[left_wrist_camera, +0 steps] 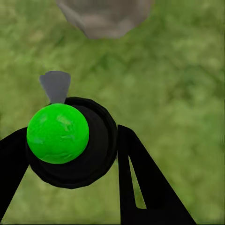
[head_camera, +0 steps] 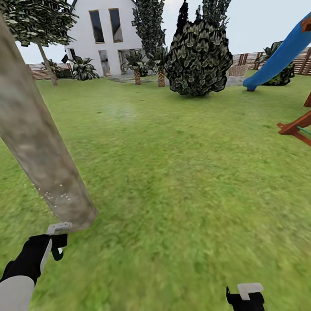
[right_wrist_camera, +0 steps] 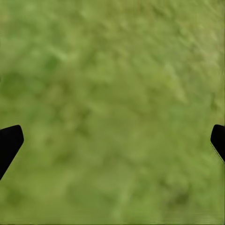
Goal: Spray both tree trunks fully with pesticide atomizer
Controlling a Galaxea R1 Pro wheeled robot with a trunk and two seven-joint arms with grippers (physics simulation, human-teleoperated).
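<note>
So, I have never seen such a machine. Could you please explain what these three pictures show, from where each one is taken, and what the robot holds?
These are simulator renders of a two-armed wheeled robot in a garden. The large picture comes from a camera on its head, looking down over the grass. A thick pale tree trunk leans across its left side; behind are a white house, a dark bush and a blue slide.

The other two pictures come from cameras near each gripper. The left gripper is shut on the pesticide atomizer, a dark round bottle that shows a bright green spot on top here, with its grey nozzle toward the trunk's base. The right gripper is open, holding nothing, over grass.
</note>
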